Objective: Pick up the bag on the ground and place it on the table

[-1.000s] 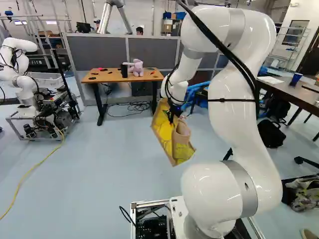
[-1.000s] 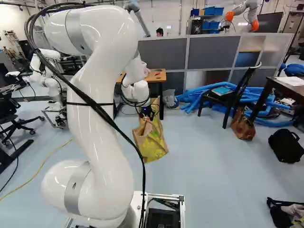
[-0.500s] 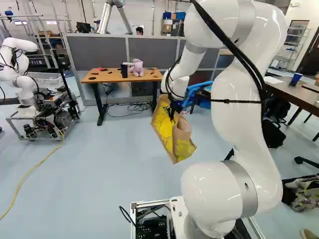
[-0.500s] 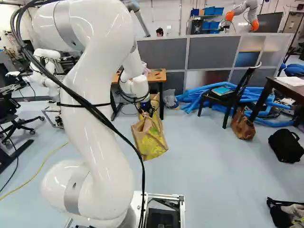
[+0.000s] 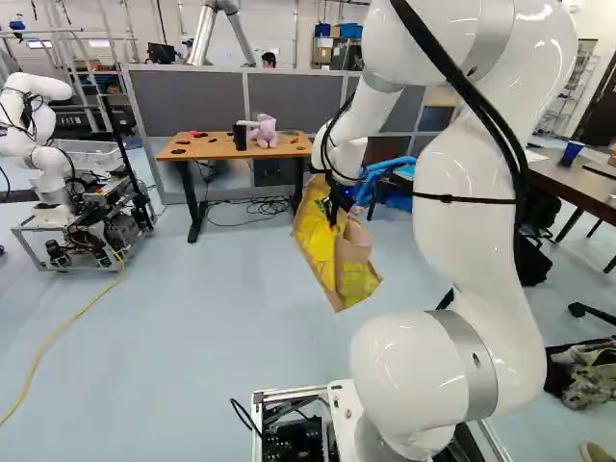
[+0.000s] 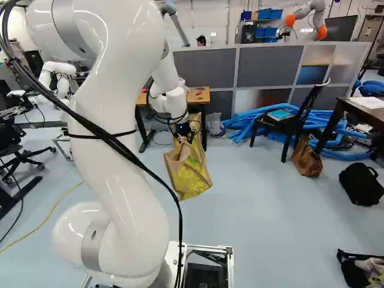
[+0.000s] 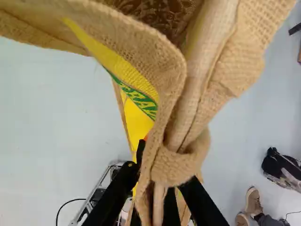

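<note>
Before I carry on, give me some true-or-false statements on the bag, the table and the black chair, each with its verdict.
1. The pincer is shut on the bag. True.
2. A stuffed toy sits on the wooden table. True.
3. The bag stands on the wooden table. False: it hangs from the pincer.
4. A book lies on the black chair. True.
5. The brown handbag is on the black chair's seat. False: it is on the floor.
</note>
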### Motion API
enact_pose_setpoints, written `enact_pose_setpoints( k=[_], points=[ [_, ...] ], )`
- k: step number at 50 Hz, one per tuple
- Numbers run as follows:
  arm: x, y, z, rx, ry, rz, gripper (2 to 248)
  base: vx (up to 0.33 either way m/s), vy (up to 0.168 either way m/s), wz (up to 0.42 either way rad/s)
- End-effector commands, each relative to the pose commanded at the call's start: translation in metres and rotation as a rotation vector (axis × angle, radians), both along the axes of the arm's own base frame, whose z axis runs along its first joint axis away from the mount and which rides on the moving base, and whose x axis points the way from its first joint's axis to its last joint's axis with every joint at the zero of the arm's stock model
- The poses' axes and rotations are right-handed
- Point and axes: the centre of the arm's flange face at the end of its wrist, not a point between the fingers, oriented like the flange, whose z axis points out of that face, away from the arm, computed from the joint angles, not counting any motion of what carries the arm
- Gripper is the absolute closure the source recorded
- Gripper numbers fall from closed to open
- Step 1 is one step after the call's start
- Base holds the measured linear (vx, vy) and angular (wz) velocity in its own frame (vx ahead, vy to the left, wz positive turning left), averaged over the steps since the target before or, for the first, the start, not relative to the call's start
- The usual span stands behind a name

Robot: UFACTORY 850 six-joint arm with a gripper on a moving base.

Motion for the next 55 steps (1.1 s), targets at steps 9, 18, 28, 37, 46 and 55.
enact_pose_setpoints(
  k=[9, 18, 28, 37, 46, 55],
  points=[
    [-0.001, 0.000, 0.013, 0.000, 0.000, 0.000, 228, 0.000, 0.000, 0.000],
    [-0.002, 0.001, 0.025, 0.000, -0.001, 0.001, 228, 0.000, 0.000, 0.000],
    [-0.003, 0.001, 0.039, 0.000, -0.002, 0.001, 228, 0.000, 0.000, 0.000],
    [-0.005, 0.001, 0.051, 0.000, -0.003, 0.002, 228, 0.000, 0.000, 0.000],
    [-0.006, 0.001, 0.064, 0.000, -0.004, 0.002, 228, 0.000, 0.000, 0.000],
    [-0.007, 0.002, 0.076, 0.000, -0.005, 0.003, 228, 0.000, 0.000, 0.000]
  ],
)
